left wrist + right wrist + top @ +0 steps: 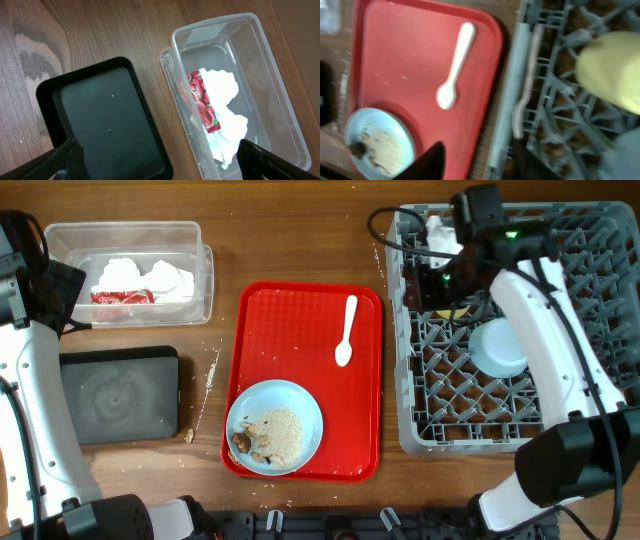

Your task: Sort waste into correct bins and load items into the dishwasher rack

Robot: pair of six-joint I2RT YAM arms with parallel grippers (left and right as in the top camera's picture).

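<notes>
Straight below the left gripper [160,167], its jaws wide apart, the black tray [107,120] offers a flat open bed inside a low rim. Just beside the tray the tub [260,55] stands taller, walls in the way, napkins [225,115] and a wrapper [202,102] taking up its middle. Below the right gripper [480,165] the rack [515,60] wall and pegs block passage, a fork [530,75] lying along them and a cup [612,70] beyond. On the gripper's other side the red tray [395,60] is open apart from a spoon [455,65] and a plate [362,127].
</notes>
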